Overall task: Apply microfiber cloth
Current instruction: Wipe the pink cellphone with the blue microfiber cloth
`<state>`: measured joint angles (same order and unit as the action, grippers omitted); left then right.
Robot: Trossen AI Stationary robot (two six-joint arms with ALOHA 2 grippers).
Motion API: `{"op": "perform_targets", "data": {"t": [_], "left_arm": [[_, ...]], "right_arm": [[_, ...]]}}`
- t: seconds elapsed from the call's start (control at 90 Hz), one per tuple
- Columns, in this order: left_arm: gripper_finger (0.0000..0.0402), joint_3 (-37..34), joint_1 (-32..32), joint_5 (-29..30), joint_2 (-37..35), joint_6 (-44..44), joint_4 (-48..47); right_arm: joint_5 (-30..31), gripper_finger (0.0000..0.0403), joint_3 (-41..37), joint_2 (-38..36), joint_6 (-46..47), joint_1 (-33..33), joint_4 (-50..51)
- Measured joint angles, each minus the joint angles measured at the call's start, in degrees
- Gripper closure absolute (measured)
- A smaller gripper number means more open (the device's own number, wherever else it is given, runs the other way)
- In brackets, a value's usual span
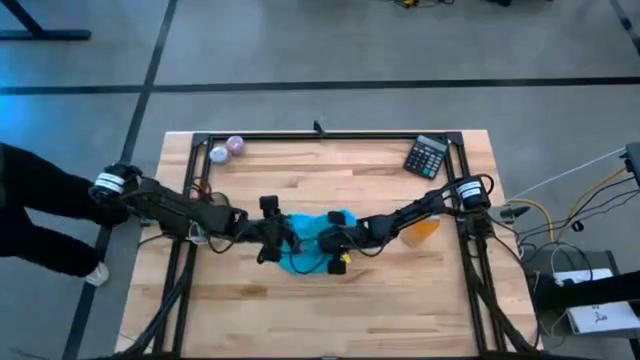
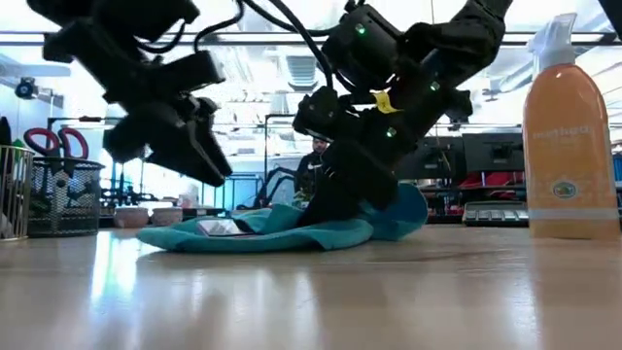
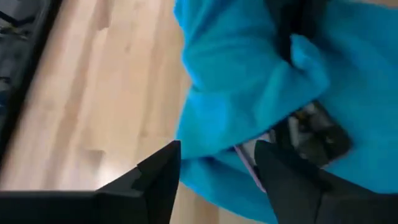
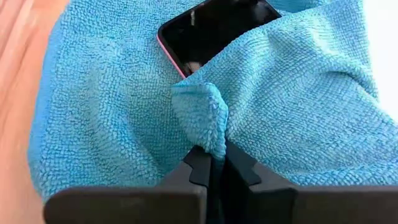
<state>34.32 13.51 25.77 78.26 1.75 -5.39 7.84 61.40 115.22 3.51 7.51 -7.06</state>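
The teal microfiber cloth (image 1: 308,240) lies bunched in the middle of the wooden table (image 1: 330,300). It is under and partly over a black phone with a pink edge (image 4: 211,31). My right gripper (image 4: 211,163) is shut on a raised fold of the cloth; in the low view this gripper (image 2: 340,199) comes down onto the cloth's right half. My left gripper (image 3: 217,165) stands open above the cloth's left edge (image 3: 205,124). In the low view it (image 2: 194,146) hangs clear of the cloth (image 2: 282,231). My right gripper pinches a bunched fold of the cloth (image 4: 205,118) between its two fingers. The fingers slant down from the table's right side. The fold stands up a little in the hold, while the rest of the cloth lies on the table and drapes over part of the phone.
An orange spray bottle (image 2: 569,136) stands on the table right of the cloth, beside my right arm. A calculator (image 1: 428,157) lies at the far right corner and two small balls (image 1: 228,148) at the far left. A black frame (image 1: 330,135) runs round the table.
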Motion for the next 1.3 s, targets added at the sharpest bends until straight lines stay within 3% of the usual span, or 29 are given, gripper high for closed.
{"op": "perform_targets", "data": {"t": [0.189, 0.433, 0.778, 0.944, 1.133, 1.3], "left_arm": [[0.0234, -5.9, 2.9, -0.6, 1.5, 6.8, 3.7], [0.0266, -11.4, 4.3, -2.6, 8.0, 7.5, 21.5], [0.0303, -10.6, 4.4, -1.6, 14.3, 6.5, 24.8], [0.0312, -10.7, 4.4, -1.5, 13.3, 6.3, 24.8], [0.0322, -10.7, 4.4, -1.2, 13.1, 5.4, 25.5], [0.0327, -10.8, 4.4, -1.1, 13.1, 4.8, 25.9]], "right_arm": [[-1.8, 0.0403, 2.8, -0.3, -0.8, 0.5, 0.9], [-2.3, 0.0403, 3.8, 4.4, -0.2, -1.1, -15.5], [-6.1, 0.0403, 4.0, 13.9, 7.5, -2.1, -36.0], [-7.7, 0.0403, 4.3, 13.8, 10.9, -2.7, -36.3], [-13.8, 0.0403, 6.0, 14.0, 12.2, -2.9, -33.4], [-13.3, 0.0403, 7.5, 14.1, 10.1, -3.0, -29.2]]}}
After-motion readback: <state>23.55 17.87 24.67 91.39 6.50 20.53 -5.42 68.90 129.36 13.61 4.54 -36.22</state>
